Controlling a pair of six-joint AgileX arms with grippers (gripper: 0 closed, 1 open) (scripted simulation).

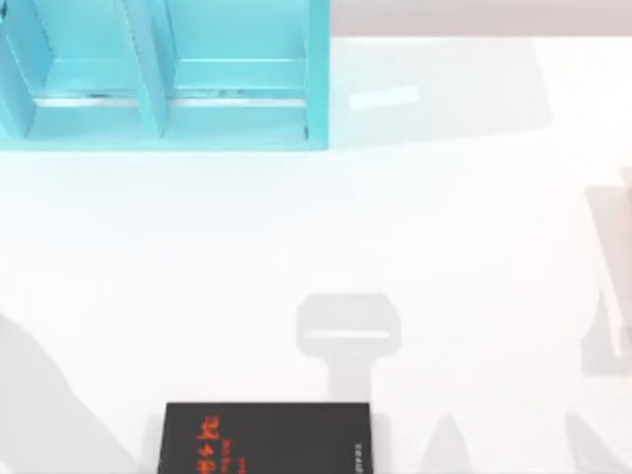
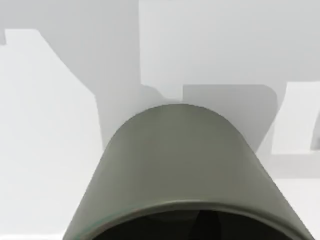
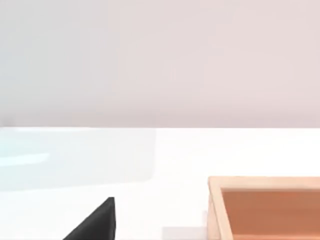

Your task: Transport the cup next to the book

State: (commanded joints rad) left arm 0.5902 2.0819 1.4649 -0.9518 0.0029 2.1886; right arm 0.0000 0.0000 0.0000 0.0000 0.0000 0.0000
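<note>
The cup (image 2: 180,170) sits close under the left wrist camera, above the white table (image 1: 444,247); whether fingers clamp it cannot be told. The book (image 1: 265,437) lies at the near edge. It should be lowered gently, upright, just beside the cover.

A bare, computer-drawn tabletop scene is showing here, not a lived-in room. A plain white table (image 1: 474,227) is spreading under flat grey shadows, and a blank pale wall (image 3: 160,60) is rising behind it. A turquoise shelf unit (image 1: 163,74) is standing at the far left, a black book (image 1: 265,439) is lying at the near edge, and an orange-brown wooden box (image 3: 265,207) is sitting nearby.
</note>
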